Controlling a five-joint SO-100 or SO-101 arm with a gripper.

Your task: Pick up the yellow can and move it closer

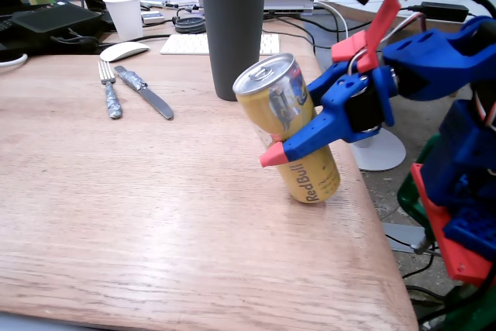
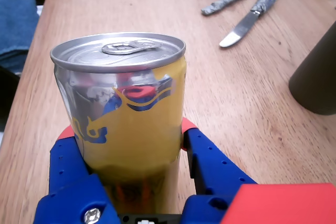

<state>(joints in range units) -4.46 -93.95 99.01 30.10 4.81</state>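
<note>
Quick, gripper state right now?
Gripper: closed on the yellow can, which is tilted, its lower edge at the table.

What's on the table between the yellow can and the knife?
Nothing. In the fixed view, only bare wooden table lies between the tilted yellow can and the knife; the wrist view shows the same.

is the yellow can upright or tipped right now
Tipped: in the fixed view the yellow can leans top-left, clamped in the gripper, lower edge near the table.
</note>
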